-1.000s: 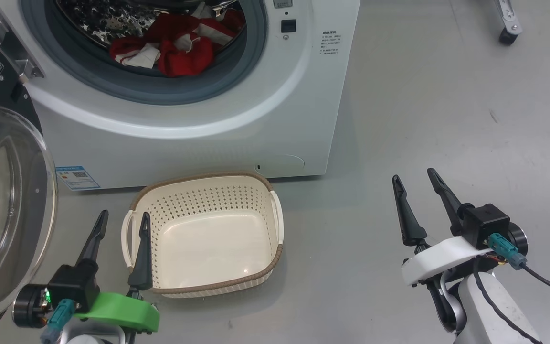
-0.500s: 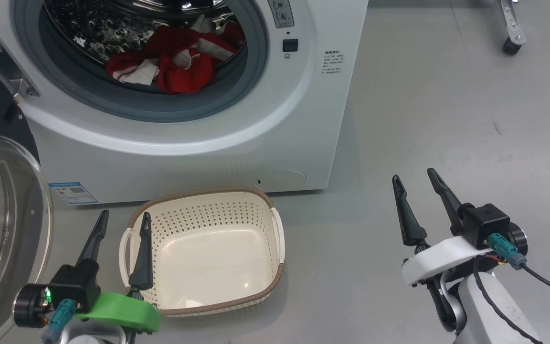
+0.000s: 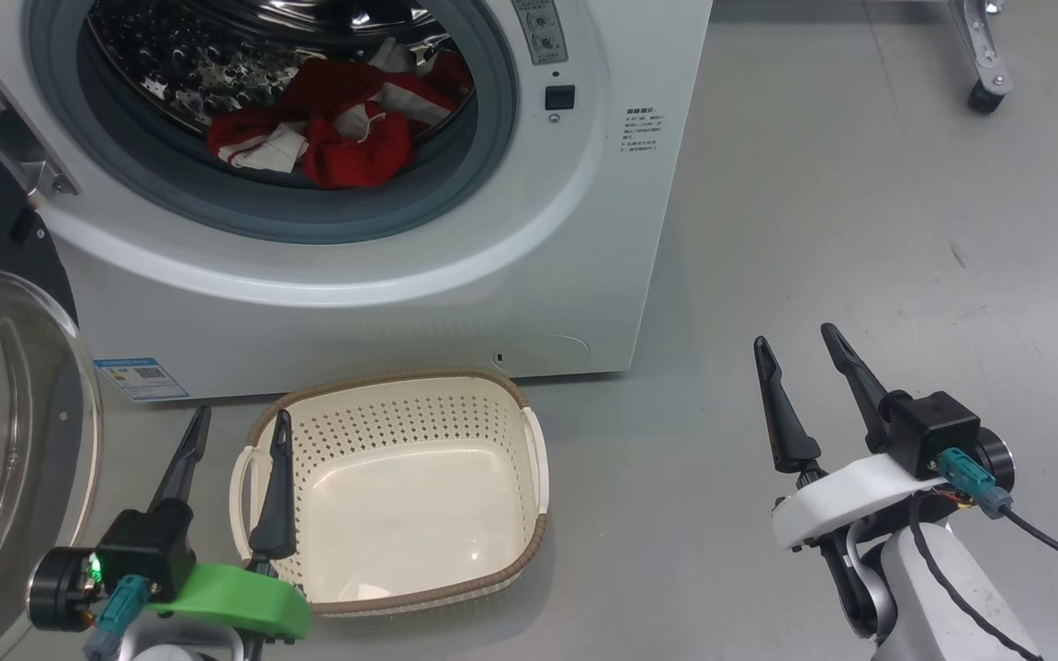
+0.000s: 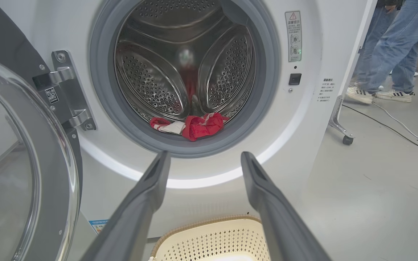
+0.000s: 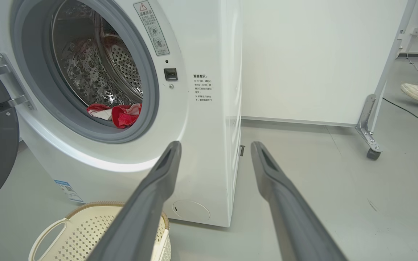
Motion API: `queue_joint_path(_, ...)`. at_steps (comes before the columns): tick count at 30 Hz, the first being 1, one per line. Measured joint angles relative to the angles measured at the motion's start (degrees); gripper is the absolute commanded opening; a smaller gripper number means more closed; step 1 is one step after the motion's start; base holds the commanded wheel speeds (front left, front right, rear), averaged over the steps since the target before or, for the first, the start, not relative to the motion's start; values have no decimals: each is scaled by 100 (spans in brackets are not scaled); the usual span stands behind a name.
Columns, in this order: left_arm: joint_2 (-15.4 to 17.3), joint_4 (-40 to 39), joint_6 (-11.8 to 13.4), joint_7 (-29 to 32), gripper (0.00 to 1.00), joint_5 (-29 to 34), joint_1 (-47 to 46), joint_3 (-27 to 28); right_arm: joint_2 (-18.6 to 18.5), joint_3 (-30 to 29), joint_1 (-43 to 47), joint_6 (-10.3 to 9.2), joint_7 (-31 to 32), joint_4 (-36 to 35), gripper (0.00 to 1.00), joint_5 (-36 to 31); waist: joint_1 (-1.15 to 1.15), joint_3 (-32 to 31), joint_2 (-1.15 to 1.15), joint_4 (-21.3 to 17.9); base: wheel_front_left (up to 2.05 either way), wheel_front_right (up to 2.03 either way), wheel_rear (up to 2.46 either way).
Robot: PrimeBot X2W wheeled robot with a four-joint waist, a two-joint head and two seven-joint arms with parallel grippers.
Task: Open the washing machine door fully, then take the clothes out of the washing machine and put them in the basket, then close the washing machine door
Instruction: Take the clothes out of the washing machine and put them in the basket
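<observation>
A big white washing machine [image 3: 382, 303] stands on a grey floor [image 3: 814, 184], seen from above by a two-armed robot. Its round door [image 3: 5, 431], black-rimmed with a bulging clear glass centre, is swung wide out on its hinge to the robot's left, so the first step, opening it, looks done. Just in front of the machine's base, a small cream basket [image 3: 400, 418] with perforated sides and a brown rim sits on the floor; it holds nothing. The steel drum [image 3: 171, 64] holds the clothes [image 3: 336, 138]: a small heap of bright red fabric with white patches, lying at the bottom just behind the grey rubber ring [image 3: 309, 216]. So the unloading has not begun, and both moving the clothes to the basket and shutting the door are left to do. The left gripper [image 3: 241, 422] hovers low by the basket's left handle [image 3: 237, 487], fingers spread apart and holding nothing. The right gripper [image 3: 793, 335] hangs over bare floor well to the right of the basket, fingers likewise spread and empty.
</observation>
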Motion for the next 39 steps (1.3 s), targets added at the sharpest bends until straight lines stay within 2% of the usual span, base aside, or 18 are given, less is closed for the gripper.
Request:
queue_joint_path(23,-42,97,-27,66,100,-11,-52,-63,0,36,-2,0,0,-90,100,-1,0,109,0,-26,0,0,0)
queue_joint_path(31,-127,259,-137,263,100,-126,-608,-110,0,132,-51,0,0,-219,100,-38,0,420,0,-89,0,0,0)
queue_joint_path(39,-185,684,-316,617,100,-352,-1573,-119,-1,264,-371,3,-1,-404,100,-78,0,910,0,-227,0,0,0)
